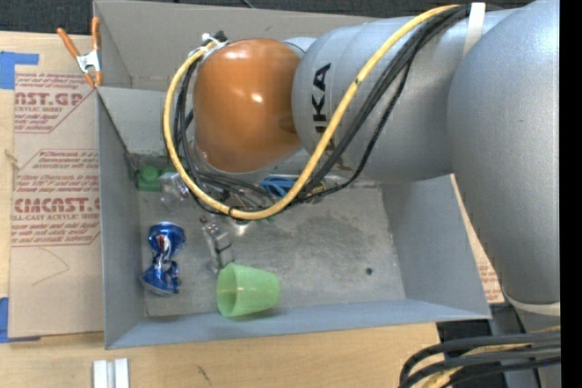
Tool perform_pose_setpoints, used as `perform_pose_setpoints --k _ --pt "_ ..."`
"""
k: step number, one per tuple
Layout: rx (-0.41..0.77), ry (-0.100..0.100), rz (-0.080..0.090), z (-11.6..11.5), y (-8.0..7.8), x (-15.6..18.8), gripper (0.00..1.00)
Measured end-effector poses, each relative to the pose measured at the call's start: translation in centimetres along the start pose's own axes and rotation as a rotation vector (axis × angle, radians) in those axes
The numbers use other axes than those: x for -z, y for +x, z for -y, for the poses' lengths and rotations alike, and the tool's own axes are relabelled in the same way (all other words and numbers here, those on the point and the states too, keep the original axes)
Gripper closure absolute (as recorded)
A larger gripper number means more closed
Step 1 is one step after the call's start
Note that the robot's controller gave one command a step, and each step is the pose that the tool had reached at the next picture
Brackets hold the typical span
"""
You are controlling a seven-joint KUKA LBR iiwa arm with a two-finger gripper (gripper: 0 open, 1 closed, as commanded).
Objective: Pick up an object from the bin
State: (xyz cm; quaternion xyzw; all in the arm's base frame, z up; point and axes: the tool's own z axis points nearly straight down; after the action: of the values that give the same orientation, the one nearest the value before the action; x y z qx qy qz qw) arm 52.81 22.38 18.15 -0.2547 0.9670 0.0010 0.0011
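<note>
My gripper (215, 246) reaches down from under the orange wrist cover into the bin's front left part, just above the floor. A light green plastic cup (246, 291) lies on its side right in front of it, near the bin's front wall. To the gripper's left lies a crumpled blue and silver wrapper-like thing (164, 260), apart from it. Nothing shows between the gripper's tips.
A small green thing (148, 177) lies by the left wall at the back. A blue thing (277, 187) peeks out from under the arm. The arm and its cables hide the bin's back and middle; bare floor shows to the cup's right.
</note>
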Motion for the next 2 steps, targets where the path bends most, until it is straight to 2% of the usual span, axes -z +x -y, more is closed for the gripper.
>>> perform_pose_setpoints --k 1,2 --pt "-0.233 0.0 -0.007 0.4 0.3 -10.0 0.0" --pt "0.243 -0.001 -0.002 -1.8 0.1 -11.2 0.0"
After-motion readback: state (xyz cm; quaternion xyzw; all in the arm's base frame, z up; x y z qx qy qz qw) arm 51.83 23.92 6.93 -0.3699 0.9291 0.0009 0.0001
